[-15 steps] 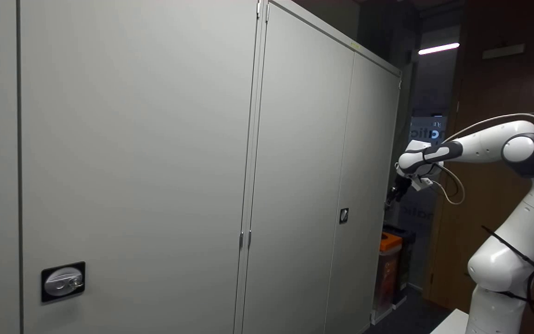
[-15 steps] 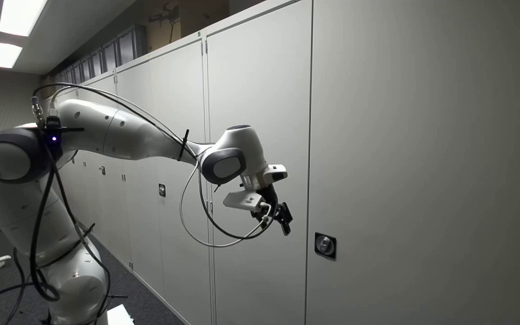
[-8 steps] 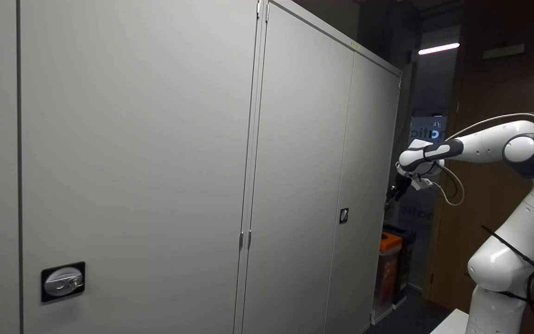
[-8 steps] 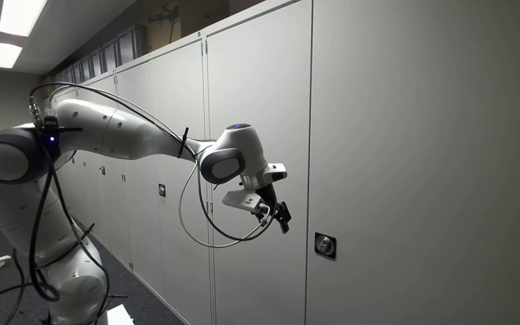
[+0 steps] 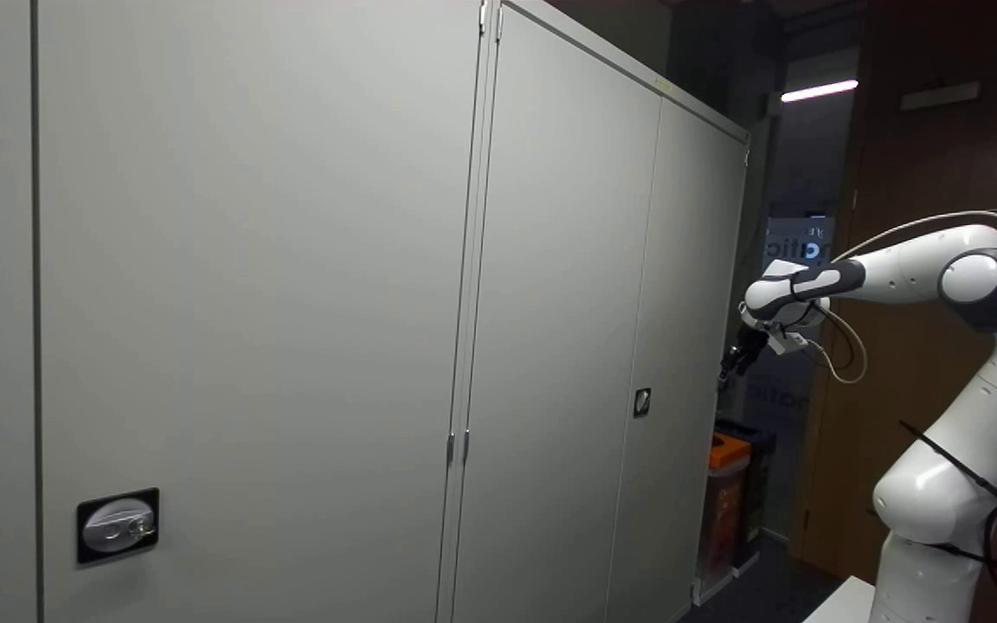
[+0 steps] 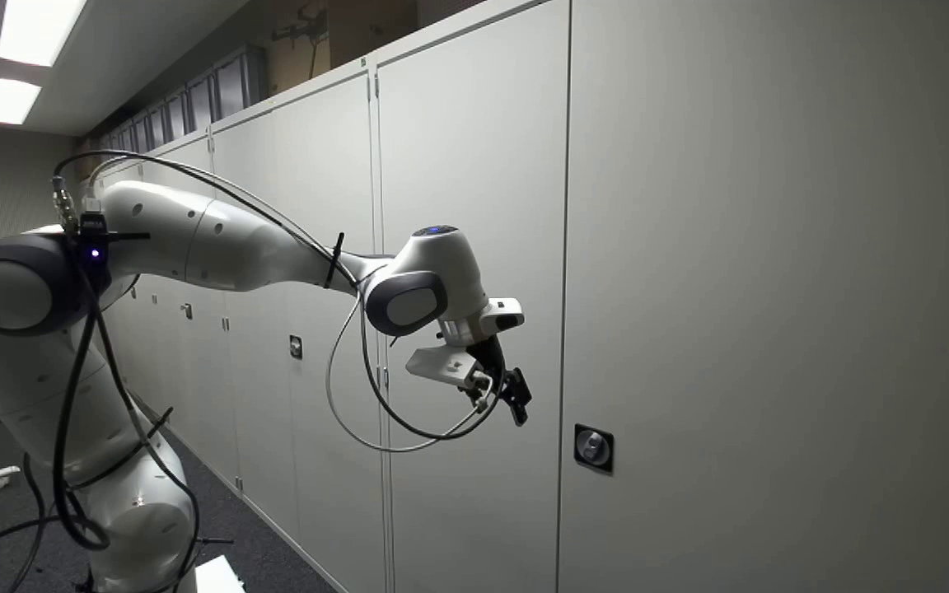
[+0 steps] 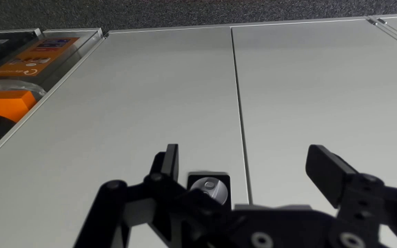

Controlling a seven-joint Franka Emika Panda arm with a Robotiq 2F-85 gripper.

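Gaping wide, claw near cabinet latch

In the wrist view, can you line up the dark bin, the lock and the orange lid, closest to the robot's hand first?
1. Lock: low, near the middle, close by the hand.
2. Orange lid: left edge.
3. Dark bin: upper left, farthest.

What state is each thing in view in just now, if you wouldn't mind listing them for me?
Gripper: open, holding nothing.
Doors: all look shut.
Near knob: not gripped, partly hidden in the wrist view.
Far knob: seems to have a key in it.
Bin lid: in place.
Ceiling lights: lit.
Arm light: lit.
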